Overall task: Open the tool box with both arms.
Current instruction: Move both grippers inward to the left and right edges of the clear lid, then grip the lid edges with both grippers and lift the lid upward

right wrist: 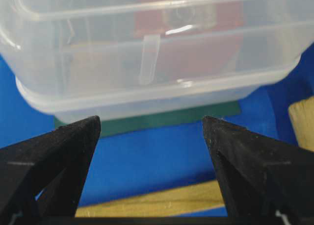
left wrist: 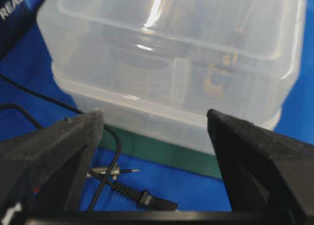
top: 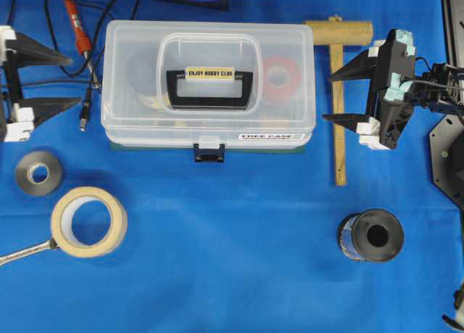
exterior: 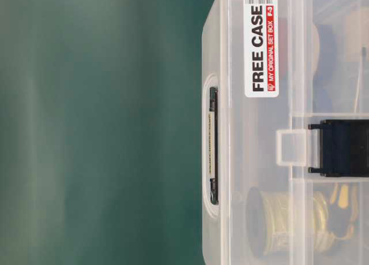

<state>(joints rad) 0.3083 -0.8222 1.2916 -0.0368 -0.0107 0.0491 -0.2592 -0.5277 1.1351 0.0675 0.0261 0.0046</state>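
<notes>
Overhead view: a large rectangular clear plastic tool box (top: 209,83) sits mid-table, lid closed, long axis running left to right, dark blue latch (top: 209,153) on its front edge.
Left gripper (top: 71,80): black, jaws spread wide, empty, just off the box's left end, tips pointing at it.
Right gripper (top: 330,97): black with white fittings, jaws spread, empty, just off the box's right end, above a wooden mallet (top: 338,72). By my reading it is slightly nearer the box.
Table-level view: box front fills the right part of the frame, turned sideways; latch looks fastened.
Left wrist view: box end lies ahead, between the open fingertips (left wrist: 93,119).
Right wrist view: box end ahead, apart from the fingertips (right wrist: 210,124).
</notes>
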